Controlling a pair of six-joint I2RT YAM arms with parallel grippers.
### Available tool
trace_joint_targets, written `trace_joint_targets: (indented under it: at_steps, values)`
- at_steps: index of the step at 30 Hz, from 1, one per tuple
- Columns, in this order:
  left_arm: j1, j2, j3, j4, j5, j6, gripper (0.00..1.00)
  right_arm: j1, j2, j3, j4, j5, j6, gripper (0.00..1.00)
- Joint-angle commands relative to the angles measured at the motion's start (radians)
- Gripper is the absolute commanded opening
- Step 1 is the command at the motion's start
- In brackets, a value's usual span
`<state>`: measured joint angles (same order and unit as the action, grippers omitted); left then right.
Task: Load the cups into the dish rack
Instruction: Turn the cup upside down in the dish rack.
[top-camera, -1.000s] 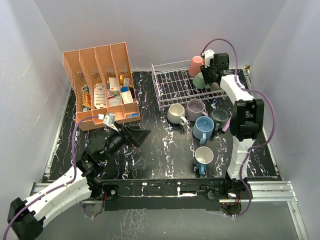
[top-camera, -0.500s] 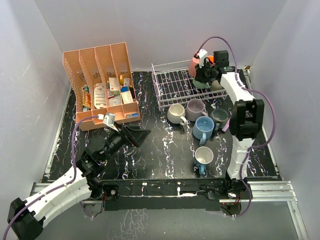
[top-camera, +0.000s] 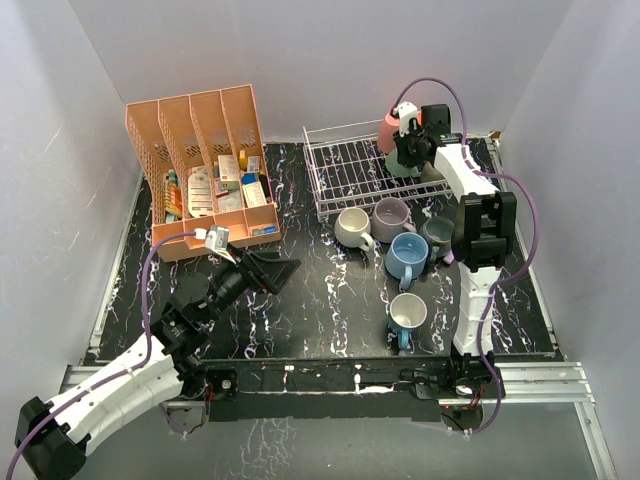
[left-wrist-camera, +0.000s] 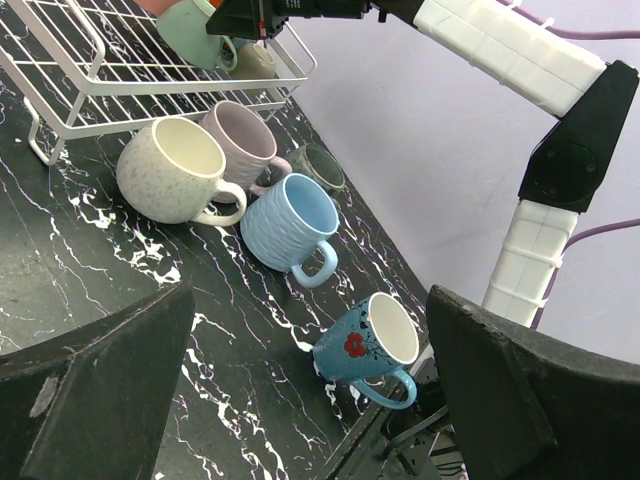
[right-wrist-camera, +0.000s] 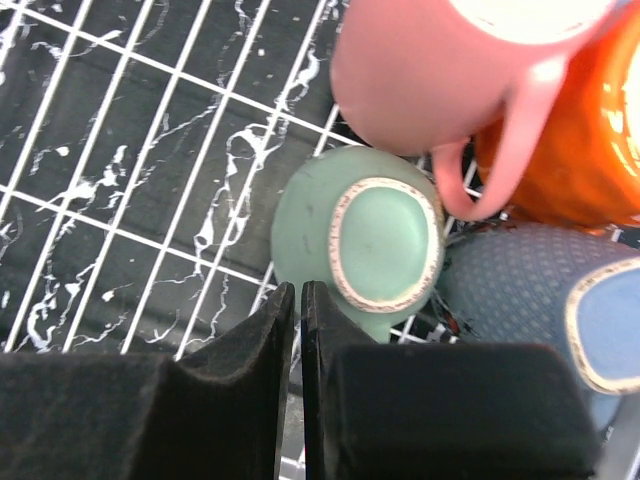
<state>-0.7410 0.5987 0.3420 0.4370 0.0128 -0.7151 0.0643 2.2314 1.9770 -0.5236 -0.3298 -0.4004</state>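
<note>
1. Black-fingered, the right gripper (right-wrist-camera: 297, 300) is pressed closed, with only a thin slit between its jaws and nothing in them.
2. Just past its tips a green mug (right-wrist-camera: 370, 250) sits bottom-up in the dish rack (top-camera: 345, 172); whether the fingers touch its side I cannot tell.
3. Packed around it in the rack's far right corner are a pink mug (right-wrist-camera: 440, 70), whose handle curves down to the green mug's edge, an orange mug (right-wrist-camera: 585, 140) behind that handle, and a blue-grey mug (right-wrist-camera: 530, 280), also bottom-up.
4. But for a beige-grey mug at its right front, the rest of the rack's white wire grid is bare.
5. On the black marbled table (top-camera: 330, 300), just in front of the rack, a cream mug (top-camera: 352, 226), a lilac mug (top-camera: 390, 214), a light blue mug (top-camera: 406, 254) and a dark grey mug (top-camera: 438, 234) stand in a tight cluster.
6. A blue flowered mug (top-camera: 407, 313) stands alone, nearer the arm bases.
7. The left gripper (top-camera: 285, 274) hangs high over the table's left half, jaws spread wide and holding nothing, aimed towards the cluster.
8. Behind it, at the far left, stands a salmon organizer (top-camera: 200, 165) stuffed with small packets.
</note>
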Motion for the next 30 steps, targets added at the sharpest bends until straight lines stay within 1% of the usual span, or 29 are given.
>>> trace_joint_targets:
  at_steps: [1, 4, 7, 10, 14, 18, 21, 24, 26, 27, 30]
  values:
    - [0.005, -0.006, 0.000, 0.007, -0.009, 0.002, 0.97, -0.003, 0.003, 0.063, 0.071, 0.119, 0.028, 0.12]
    - [0.005, -0.007, 0.000, 0.006, -0.011, 0.002, 0.97, -0.010, 0.000, 0.058, 0.072, 0.145, 0.029, 0.12]
    - [0.005, -0.005, 0.000, 0.006, -0.011, 0.002, 0.97, -0.017, -0.010, 0.046, 0.071, 0.132, 0.033, 0.12]
    - [0.005, 0.001, 0.003, 0.008, -0.009, 0.003, 0.97, -0.021, -0.043, 0.015, 0.047, 0.027, 0.015, 0.14]
    - [0.005, 0.006, 0.008, 0.007, -0.005, 0.003, 0.97, -0.020, -0.119, -0.069, 0.049, -0.118, -0.020, 0.22]
    - [0.005, 0.000, 0.008, 0.003, -0.005, 0.002, 0.97, -0.026, -0.170, -0.131, 0.053, -0.158, -0.031, 0.25]
    - [0.005, -0.003, 0.005, 0.003, -0.005, 0.002, 0.97, -0.042, -0.177, -0.159, 0.060, -0.139, -0.029, 0.24]
    - [0.005, -0.002, 0.006, 0.006, -0.003, 0.002, 0.97, -0.060, -0.167, -0.157, 0.055, -0.091, -0.015, 0.22]
    - [0.005, 0.001, 0.008, 0.008, -0.002, 0.002, 0.97, -0.061, -0.149, -0.133, 0.037, -0.068, -0.015, 0.18]
    - [0.005, 0.003, 0.008, 0.009, -0.001, 0.003, 0.97, -0.088, -0.135, -0.114, 0.022, -0.064, -0.015, 0.16]
    - [0.005, 0.009, 0.009, 0.019, 0.002, 0.002, 0.97, -0.103, -0.093, -0.054, -0.033, -0.063, -0.015, 0.12]
